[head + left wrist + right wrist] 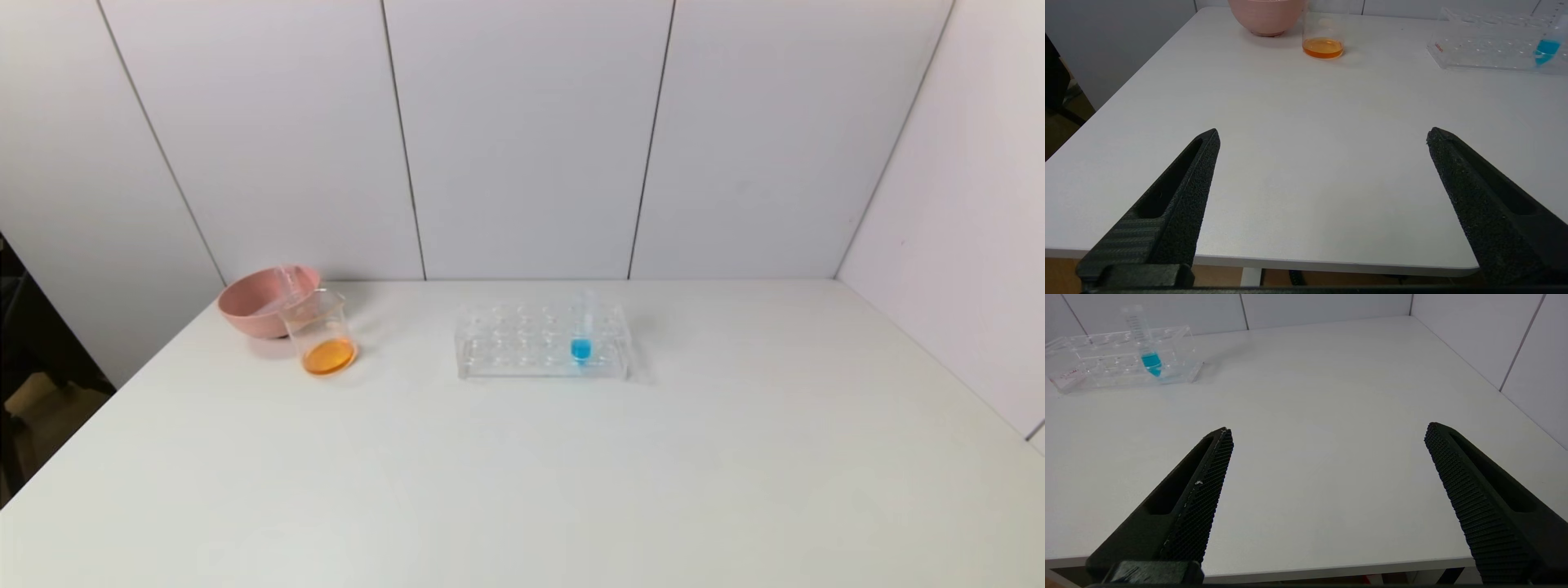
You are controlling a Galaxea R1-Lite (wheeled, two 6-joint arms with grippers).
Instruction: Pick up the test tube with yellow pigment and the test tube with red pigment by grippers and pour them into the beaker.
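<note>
Head view shows the beaker (320,335) beside the pink bowl (260,300), holding orange liquid, while only a blue tube (581,336) stands in the rack (543,343); no yellow or red tube is clearly visible, though something clear leans in the bowl. My left gripper (1323,136) and right gripper (1329,435) hang wide open and empty at the table's (653,457) near edge. Pouring looks done, so I judge that nothing remains but to hold clear.
</note>
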